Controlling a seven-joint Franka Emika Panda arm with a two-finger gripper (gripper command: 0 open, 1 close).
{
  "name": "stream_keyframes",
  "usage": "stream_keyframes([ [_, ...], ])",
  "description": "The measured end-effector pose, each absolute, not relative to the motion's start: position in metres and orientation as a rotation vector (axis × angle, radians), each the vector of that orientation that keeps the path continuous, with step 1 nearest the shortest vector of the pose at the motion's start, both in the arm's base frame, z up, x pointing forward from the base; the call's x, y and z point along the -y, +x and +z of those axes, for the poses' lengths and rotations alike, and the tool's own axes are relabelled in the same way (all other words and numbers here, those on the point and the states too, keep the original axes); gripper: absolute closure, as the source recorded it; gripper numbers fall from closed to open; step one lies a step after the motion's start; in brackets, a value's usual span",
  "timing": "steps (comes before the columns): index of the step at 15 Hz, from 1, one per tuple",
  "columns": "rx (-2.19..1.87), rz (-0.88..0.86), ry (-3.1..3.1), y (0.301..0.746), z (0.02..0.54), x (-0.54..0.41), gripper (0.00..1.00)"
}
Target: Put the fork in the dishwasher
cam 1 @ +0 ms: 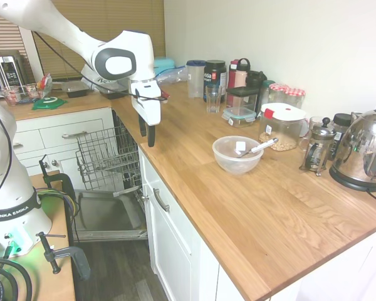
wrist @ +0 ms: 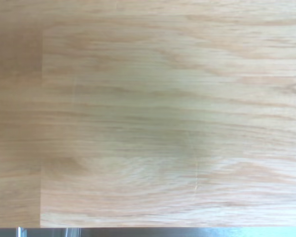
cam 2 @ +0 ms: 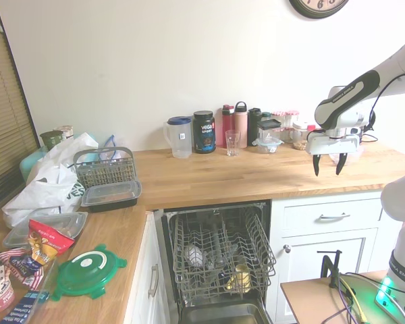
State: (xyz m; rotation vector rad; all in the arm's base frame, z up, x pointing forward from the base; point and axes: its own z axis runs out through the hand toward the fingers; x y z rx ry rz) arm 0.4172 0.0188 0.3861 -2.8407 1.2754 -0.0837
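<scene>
- Down by the floor, nearest me: dishwasher (cam 1: pixel 109 188) stands open, door dropped flat, wire rack (cam 2: pixel 219 253) pulled out w/ a few items already in it. Drop zone is ready, nothing to open first.
- Above the bench (cam 1: pixel 263 219) edge, just over the rack side: claw (cam 1: pixel 146 133) hangs pointing down, fingers fully open, nothing between them. Wrist cam shows only bare wood grain, so it's over open bench, not over the target yet.
- Further along: fork (cam 1: pixel 258 148) lies tilted in the clear bowl (cam 1: pixel 237 155), head down inside, handle sticking up over the rim toward the jars. Well apart from the claw.
- Beyond that: French press (cam 1: pixel 316 150), kettle (cam 1: pixel 363 150), lidded tub (cam 1: pixel 282 125) crowd the wall side.
- How I'd do it, imo: travel along the bench at height, come down on the raised handle end outside the rim, fingers across the handle, not along it.
- Handle's thin & slick – pinch firmly, lift straight up so the bowl doesn't tip or drag.
- Approach from the bench's open front side; wall side is cluttered.
</scene>
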Motion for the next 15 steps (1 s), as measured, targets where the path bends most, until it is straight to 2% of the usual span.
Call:
stream_keyframes([
  [3,-1.276,-0.079,-2.849,0.42,0.38,-0.017,0.0],
  [5,-1.276,-0.166,-2.796,0.424,0.392,-0.013,0.0],
  [11,-1.397,-0.525,-2.44,0.405,0.51,0.051,0.0],
  [13,-1.493,-0.598,-2.271,0.421,0.527,0.09,0.0],
  [15,-1.581,-0.609,-2.169,0.455,0.525,0.127,0.0],
])
